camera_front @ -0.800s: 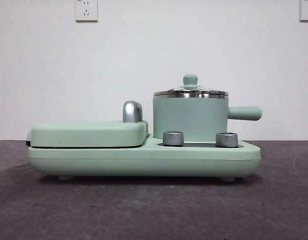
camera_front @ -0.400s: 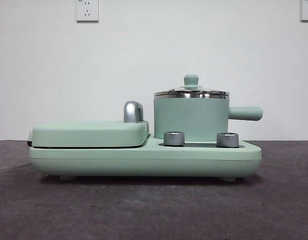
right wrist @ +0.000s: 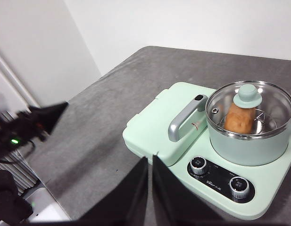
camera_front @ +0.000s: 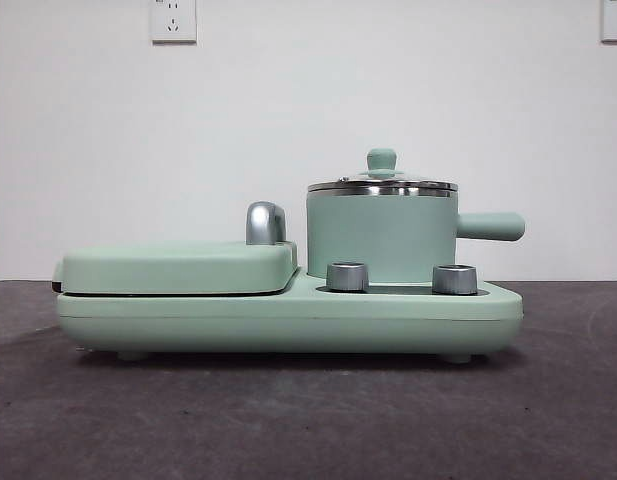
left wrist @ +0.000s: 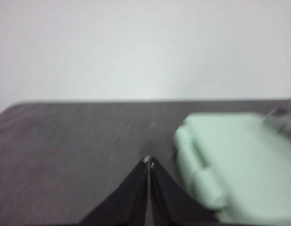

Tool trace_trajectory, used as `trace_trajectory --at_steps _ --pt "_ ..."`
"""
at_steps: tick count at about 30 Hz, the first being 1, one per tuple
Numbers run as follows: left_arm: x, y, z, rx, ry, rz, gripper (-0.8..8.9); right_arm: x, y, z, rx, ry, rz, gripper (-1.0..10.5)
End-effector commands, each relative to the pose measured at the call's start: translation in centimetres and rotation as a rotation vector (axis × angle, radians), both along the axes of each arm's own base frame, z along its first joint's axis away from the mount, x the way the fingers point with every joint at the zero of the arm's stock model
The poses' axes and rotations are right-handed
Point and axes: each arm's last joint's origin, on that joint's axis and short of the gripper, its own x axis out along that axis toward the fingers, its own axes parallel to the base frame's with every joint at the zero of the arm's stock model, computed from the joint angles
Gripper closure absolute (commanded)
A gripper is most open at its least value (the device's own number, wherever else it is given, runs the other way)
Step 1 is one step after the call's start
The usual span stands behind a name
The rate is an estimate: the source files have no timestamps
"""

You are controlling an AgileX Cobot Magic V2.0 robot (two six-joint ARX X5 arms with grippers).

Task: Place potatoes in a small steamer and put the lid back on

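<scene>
Already the potato [right wrist: 240, 118] is sitting under the lid [right wrist: 249, 109] in the steamer [right wrist: 249, 141], well beyond the closed right gripper [right wrist: 149, 162]; the left gripper [left wrist: 148, 165], also closed, is hanging beside the grill cover [left wrist: 239, 160]; a careless arm swing risks knocking the lid loose.

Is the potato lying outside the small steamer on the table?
No, the right wrist view shows the potato inside the small steamer, under the glass lid.

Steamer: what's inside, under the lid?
Through the glass lid, the potato stands on a wire rack in the steamer. Below the rack is hidden.
</scene>
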Motion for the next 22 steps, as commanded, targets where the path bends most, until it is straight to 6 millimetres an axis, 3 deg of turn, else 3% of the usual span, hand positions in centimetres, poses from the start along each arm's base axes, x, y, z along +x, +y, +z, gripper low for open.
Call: trace_trajectory --at_steps 1,10,22 --pt "0.3 0.3 -1.3 -0.014 0.008 0.035 8.08 -0.1 0.0 0.4 0.008 -0.017 0.006 9.4" --pt "0.7 0.7 -4.6 -0.013 0.095 0.075 8.08 -0.1 0.0 0.4 0.008 -0.017 0.006 9.4" --pt "0.4 0.7 -5.5 -0.005 0.184 0.078 8.08 -0.1 0.0 0.4 0.008 -0.017 0.006 9.4"
